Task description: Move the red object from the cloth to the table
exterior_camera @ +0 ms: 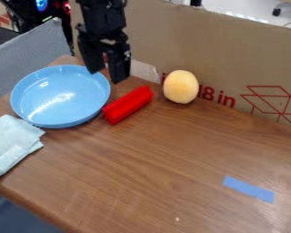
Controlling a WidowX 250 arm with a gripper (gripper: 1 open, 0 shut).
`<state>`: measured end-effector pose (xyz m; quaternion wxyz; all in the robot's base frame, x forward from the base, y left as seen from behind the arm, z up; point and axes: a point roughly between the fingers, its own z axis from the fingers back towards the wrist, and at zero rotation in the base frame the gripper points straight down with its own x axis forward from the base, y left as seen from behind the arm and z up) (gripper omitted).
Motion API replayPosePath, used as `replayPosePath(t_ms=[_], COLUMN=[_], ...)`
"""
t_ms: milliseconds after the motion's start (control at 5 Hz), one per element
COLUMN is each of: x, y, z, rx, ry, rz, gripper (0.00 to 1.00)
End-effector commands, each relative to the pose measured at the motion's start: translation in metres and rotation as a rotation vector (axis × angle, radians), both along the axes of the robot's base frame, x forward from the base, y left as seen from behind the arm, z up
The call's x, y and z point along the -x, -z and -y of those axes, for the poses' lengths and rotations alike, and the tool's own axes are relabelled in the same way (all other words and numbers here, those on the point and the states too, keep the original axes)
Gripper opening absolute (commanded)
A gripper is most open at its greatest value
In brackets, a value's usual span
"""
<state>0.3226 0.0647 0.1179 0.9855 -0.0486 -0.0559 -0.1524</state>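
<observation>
The red object [128, 103] is seen lying on the bare wood of the counter [173, 168], toward the back edge, just beside the rim of the blue plate [61, 96] and near the yellowish ball [180, 86]. It is well apart from the cloth [11, 142], which rests at the counter's left edge. Judged from this, the transfer asked for looks complete.

The gripper [106, 69] is held above the back of the counter with its fingers apart and pointing down; nothing is clasped between them. It stands over the gap between the plate's far rim and the cardboard box [239, 55].

From the gripper, the red object lies below and slightly toward the front and right edges of the counter. Its long axis runs diagonally, from the near-left end beside the plate up to the far-right end pointing at the ball. Should a further grasp be wanted, the fingers would be best set across that diagonal's short width; otherwise only a clear withdrawal seems to be called for.
</observation>
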Motion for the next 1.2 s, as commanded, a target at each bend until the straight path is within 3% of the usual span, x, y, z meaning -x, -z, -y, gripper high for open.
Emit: replayPosePath(t_ms=[0,200,400,600,800,1000], x=[-0.011,-0.019,-0.028,-0.038,-0.043,-0.022], y=[-0.004,-0.012,-0.021,0.002,0.012,0.004], z=[-0.004,0.0,0.009,0.009,-0.006,0.003], rx=[-0.024,-0.04,-0.039,-0.061,-0.057,-0.051], ry=[0.002,0.011,0.018,0.003,-0.012,-0.004], rz=[0.045,0.042,0.035,0.016,-0.023,-0.012], gripper=[1.0,1.0,1.0,1.0,1.0,1.0])
